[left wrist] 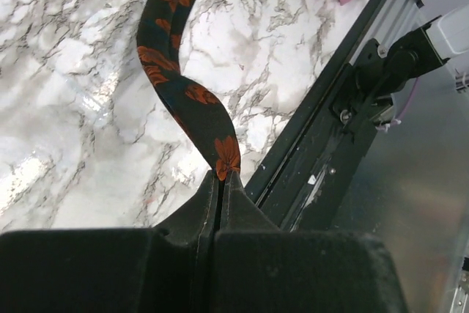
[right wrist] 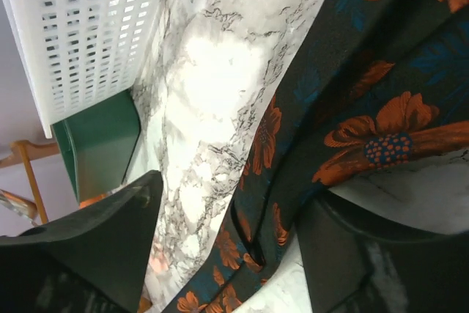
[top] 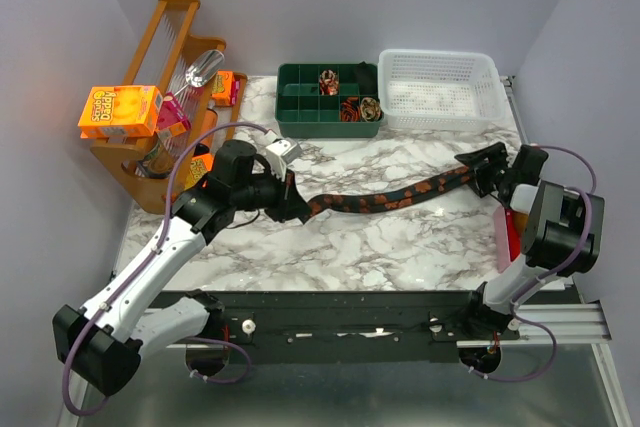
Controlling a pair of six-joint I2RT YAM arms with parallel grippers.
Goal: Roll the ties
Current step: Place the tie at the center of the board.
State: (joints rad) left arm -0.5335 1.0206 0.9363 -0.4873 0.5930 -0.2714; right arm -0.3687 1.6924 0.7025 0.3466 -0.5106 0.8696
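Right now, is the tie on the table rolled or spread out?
Spread out: the tie runs as one long wavy strip, uncoiled.

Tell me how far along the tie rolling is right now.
Done: a few rolled ties sit in the green tray. In hand: one tie lies stretched across the table, its narrow end pinched in the left gripper, the right gripper open around the wide end. Left: that tie shows no coil yet, so rolling and stowing it remain.
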